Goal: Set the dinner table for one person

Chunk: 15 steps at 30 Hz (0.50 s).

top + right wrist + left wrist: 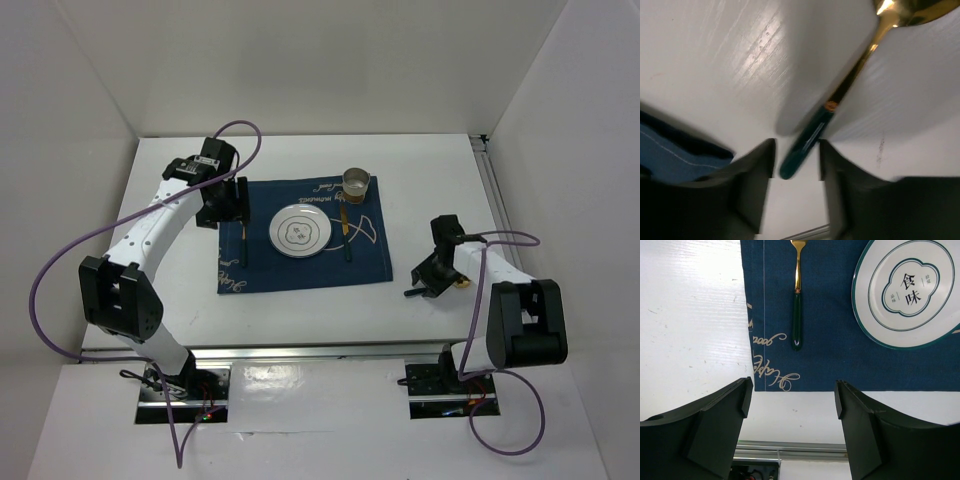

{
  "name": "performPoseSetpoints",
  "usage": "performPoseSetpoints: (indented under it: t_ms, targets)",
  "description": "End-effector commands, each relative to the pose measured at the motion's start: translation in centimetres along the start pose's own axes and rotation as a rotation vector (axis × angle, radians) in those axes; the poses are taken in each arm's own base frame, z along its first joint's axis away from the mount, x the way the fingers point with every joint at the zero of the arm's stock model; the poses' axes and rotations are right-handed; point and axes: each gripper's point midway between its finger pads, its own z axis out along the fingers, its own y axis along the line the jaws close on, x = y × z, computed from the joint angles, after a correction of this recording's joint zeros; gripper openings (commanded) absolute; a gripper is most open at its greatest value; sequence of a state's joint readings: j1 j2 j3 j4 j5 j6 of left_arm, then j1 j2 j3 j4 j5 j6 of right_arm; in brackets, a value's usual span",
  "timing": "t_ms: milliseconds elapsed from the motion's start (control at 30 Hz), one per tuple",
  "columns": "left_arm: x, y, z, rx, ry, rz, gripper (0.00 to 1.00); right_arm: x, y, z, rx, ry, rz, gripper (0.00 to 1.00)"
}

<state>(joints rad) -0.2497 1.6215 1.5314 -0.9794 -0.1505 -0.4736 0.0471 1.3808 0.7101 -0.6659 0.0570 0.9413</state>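
The white dinner table (pixel 170 290) carries a dark blue mat (pixel 370 262) with a white plate (pixel 298 230). A gold fork with a green handle (pixel 243 245) lies left of the plate and a knife (pixel 346 232) lies right of it. A metal cup (pixel 356 183) stands at the mat's far right corner. My left gripper (pixel 238 200) is open and empty above the fork (pixel 797 315). My right gripper (pixel 797 160) is low over the bare table right of the mat. Its open jaws straddle the green handle end of a gold spoon (pixel 840 95).
A metal rail (pixel 495 190) runs along the table's right edge. White walls close in the back and sides. The mat's near edge (pixel 840 382) and a strip of white table show between my left fingers.
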Motion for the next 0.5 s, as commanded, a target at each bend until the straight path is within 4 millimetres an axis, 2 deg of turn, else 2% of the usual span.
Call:
performPoseSetpoints:
  t_ms: [0, 67, 267, 467]
  targets:
    - [-0.3, 0.1, -1.1, 0.014, -0.032, 0.005, 0.84, -1.2, 0.1, 0.7, 0.013, -0.056, 0.026, 0.44]
    - [-0.3, 0.1, -1.1, 0.014, -0.032, 0.005, 0.84, -1.6, 0.0, 0.5, 0.025, -0.071, 0.026, 0.39]
    - [-0.2, 0.0, -0.9, 0.022, -0.028, -0.004, 0.84, -2.0, 0.5, 0.1, -0.008, -0.093, -0.010, 0.39]
    - [-0.2, 0.0, -0.9, 0.023, -0.029, -0.004, 0.84, -1.2, 0.5, 1.4, 0.001, -0.045, -0.013, 0.40]
